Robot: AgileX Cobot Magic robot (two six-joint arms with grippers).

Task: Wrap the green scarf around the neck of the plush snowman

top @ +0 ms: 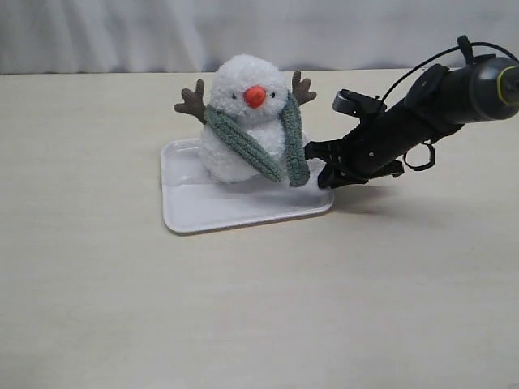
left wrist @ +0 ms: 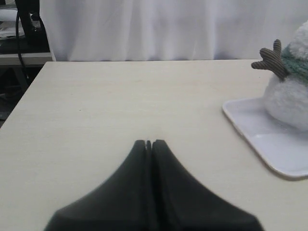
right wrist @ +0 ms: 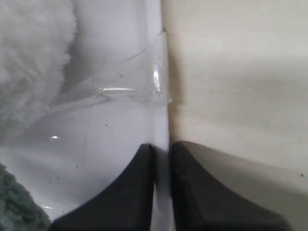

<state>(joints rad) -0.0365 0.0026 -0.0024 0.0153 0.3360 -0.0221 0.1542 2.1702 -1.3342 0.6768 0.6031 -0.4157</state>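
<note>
The plush snowman (top: 241, 85) stands upright on a white tray (top: 235, 215). The green scarf (top: 243, 139) lies round its neck, and both ends hang down its front. My right gripper (top: 324, 173) reaches in low from the right to the tray's right edge, just beside the scarf's hanging end. In the right wrist view its jaws (right wrist: 162, 147) are a narrow gap apart with the tray rim (right wrist: 163, 96) between them; white plush (right wrist: 29, 57) and a bit of scarf (right wrist: 19, 211) sit beside them. My left gripper (left wrist: 148, 142) is shut and empty over bare table, apart from the tray (left wrist: 269, 144).
A white curtain (top: 259, 32) hangs behind the table's far edge. In the left wrist view the table's side edge (left wrist: 24, 101) shows, with dark equipment (left wrist: 29, 24) beyond it. The left arm is outside the exterior view.
</note>
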